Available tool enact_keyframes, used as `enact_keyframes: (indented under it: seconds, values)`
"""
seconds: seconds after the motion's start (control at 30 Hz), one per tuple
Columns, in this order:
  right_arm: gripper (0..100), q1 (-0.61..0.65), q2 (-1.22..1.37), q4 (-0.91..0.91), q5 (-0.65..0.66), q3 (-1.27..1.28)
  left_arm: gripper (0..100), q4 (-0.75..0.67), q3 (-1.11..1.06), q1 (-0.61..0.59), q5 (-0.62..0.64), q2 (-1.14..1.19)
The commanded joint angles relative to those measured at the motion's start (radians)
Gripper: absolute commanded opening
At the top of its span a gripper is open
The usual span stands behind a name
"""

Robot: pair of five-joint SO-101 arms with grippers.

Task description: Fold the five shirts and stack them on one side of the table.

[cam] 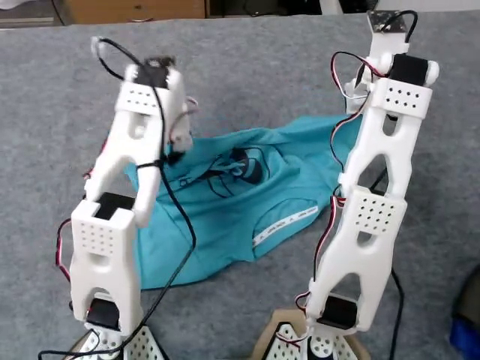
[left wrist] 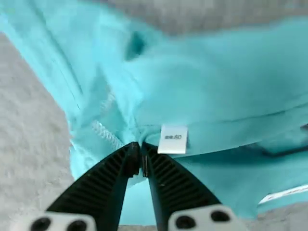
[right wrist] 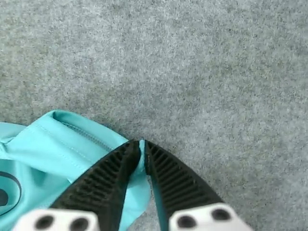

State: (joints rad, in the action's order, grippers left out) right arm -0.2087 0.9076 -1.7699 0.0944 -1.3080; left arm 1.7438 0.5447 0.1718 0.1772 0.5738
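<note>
Grey felt-like table cover runs back to wooden furniture behind.

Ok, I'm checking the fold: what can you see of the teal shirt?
The teal shirt is thin, soft cloth with a dark print and a small white tag. It lies crumpled, unfolded, on the grey table cover. The left hand pinches it by the tag, the right hand a stitched edge.

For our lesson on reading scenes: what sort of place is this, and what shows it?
Probably a robotics lab bench: a grey-covered table, a teal shirt lying on it, and the left gripper and right gripper, each shut on the shirt.
</note>
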Motion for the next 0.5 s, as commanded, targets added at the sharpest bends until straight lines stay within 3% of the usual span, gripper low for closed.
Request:
enact_keyframes:
  seconds: [0.0,0.17,0.4,0.47]
  values:
    - [0.5,0.01,-0.096,-0.015,0.008,0.002,2,0.0,-0.086,0.061,0.008,-0.01]
    - [0.5,0.01,-0.096,-0.015,0.008,0.002,3,-0.035,-0.107,0.074,0.008,-0.012]
    - [0.5,0.01,-0.096,-0.015,0.008,0.002,24,-0.031,-0.086,-0.017,0.091,-0.021]
    - [0.5,0.01,-0.096,-0.015,0.008,0.002,26,-0.029,-0.064,-0.043,0.092,-0.021]
